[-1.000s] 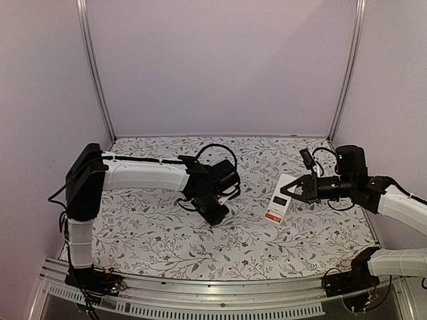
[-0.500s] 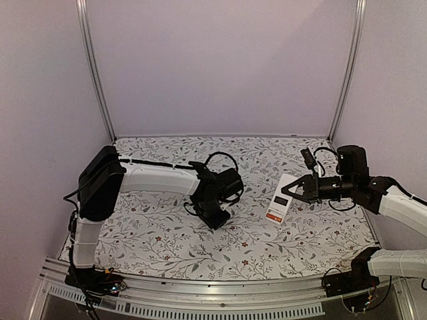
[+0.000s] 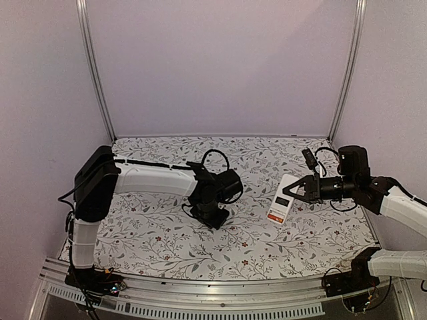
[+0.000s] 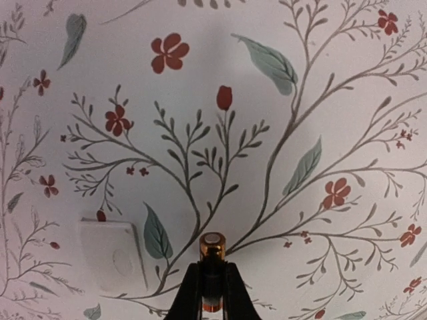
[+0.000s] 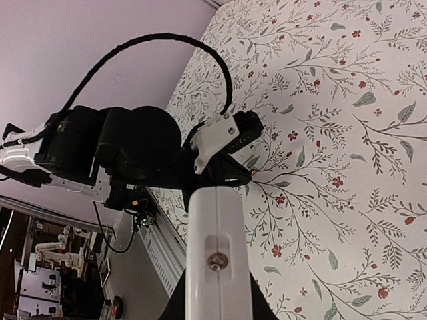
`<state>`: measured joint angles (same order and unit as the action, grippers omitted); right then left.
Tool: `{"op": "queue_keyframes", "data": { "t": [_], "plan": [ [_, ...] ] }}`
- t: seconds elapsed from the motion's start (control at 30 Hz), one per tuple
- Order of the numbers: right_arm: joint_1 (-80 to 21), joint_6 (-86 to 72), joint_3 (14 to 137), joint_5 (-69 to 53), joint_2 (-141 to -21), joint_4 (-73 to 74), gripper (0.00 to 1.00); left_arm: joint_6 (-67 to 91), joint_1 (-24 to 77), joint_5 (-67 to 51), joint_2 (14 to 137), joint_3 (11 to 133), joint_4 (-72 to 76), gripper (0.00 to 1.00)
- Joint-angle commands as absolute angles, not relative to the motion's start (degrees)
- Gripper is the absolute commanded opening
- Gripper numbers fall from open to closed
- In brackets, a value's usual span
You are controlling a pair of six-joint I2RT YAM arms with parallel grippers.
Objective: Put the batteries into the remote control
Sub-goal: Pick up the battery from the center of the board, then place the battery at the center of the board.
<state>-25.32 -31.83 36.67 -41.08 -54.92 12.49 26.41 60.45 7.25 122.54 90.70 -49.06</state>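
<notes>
The left gripper [image 3: 212, 217] sits low over the flower-patterned bench [image 3: 153, 233], well to the left of the remote control [image 3: 280, 200] in the overhead view. Its jaws are pinched nearly together on a single battery [image 4: 213, 248]. The wrist camera shows the orange-red cylinder clamped between the two dark fingers [image 4: 190, 297], with its metal end poking out past their tips. The printed cloth lies beyond it. A small flat white cover plate [image 4: 110, 257] lies on the bench just beside that gripper, far from the remote control.

The right gripper [image 3: 292, 193] is narrowed onto the remote control and grips it by the end nearest the right arm. The rest of the handset slants out toward the left arm. From the right wrist, the remote control [image 5: 215, 233] fills the lower middle of the view as a white slab, with a dark finger on either side.

A dark rectangular recess [image 3: 283, 201] shows on the upward face of the remote control. The overhead view is too small to tell whether anything sits inside it.
</notes>
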Motion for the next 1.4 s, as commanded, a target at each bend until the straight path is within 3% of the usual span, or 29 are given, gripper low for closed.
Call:
{"op": "queue_keyframes", "data": {
  "t": [0.0,0.27,0.47,0.8,1.3,1.37],
  "plan": [
    [-24.9,-30.5,36.2,-42.5,-54.1,12.3,0.0,36.9,61.5,12.9,113.4,88.3,-49.5,0.0],
    [-24.9,-30.1,36.7,-43.1,-53.5,12.4,0.0,69.5,61.7,20.6,101.0,77.6,-48.2,0.0],
    [-25.0,-30.6,36.2,-42.8,-52.3,12.5,0.0,86.9,61.1,23.1,99.2,73.5,-49.9,0.0],
    [-24.9,-30.9,35.9,-42.5,-52.0,13.0,0.0,98.9,60.6,15.1,102.5,67.7,-43.6,0.0],
    [-24.9,-29.6,36.2,-42.7,-54.2,12.9,0.0,102.5,60.0,9.7,108.0,66.1,-38.9,0.0],
    [-24.9,-29.5,36.3,-42.9,-54.7,12.9,0.0,102.1,59.9,9.6,108.5,66.6,-39.1,0.06]
  ]
}}
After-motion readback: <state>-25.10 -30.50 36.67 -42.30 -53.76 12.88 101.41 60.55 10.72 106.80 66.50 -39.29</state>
